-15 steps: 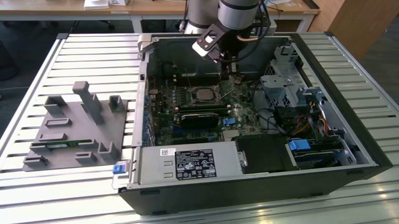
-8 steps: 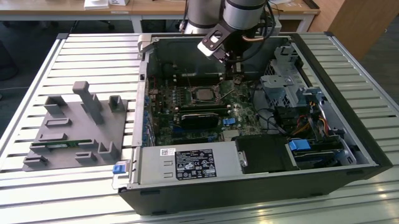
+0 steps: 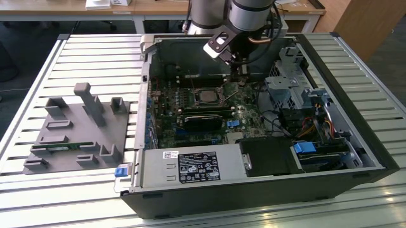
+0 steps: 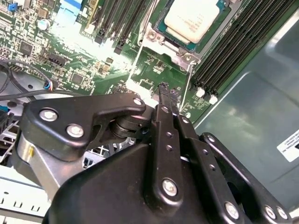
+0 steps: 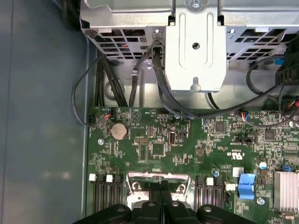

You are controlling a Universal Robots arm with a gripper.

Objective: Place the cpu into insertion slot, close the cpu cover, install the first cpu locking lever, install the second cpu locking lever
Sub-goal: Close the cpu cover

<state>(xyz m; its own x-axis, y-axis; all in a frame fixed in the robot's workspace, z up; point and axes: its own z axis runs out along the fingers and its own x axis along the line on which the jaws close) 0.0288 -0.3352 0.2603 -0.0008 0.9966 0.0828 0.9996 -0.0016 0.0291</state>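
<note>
The cpu (image 4: 192, 17) lies pale face up in the insertion slot (image 3: 195, 97), framed by the silvery cpu cover (image 4: 168, 48), which seems to lie flat. Just beside the slot, the gripper (image 4: 164, 88) has its fingers pressed together with no gap between them. A thin wire locking lever (image 4: 188, 81) runs from the slot's corner past the fingertips — contact is unclear.

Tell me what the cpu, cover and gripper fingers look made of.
cpu: metal lid, pale tan-silver, matte with a soft sheen.
cover: bare sheet metal, probably steel; bright silvery, catches glare.
gripper fingers: matte black bolted links with shiny screws; coated metal or hard plastic, can't tell which.
</note>
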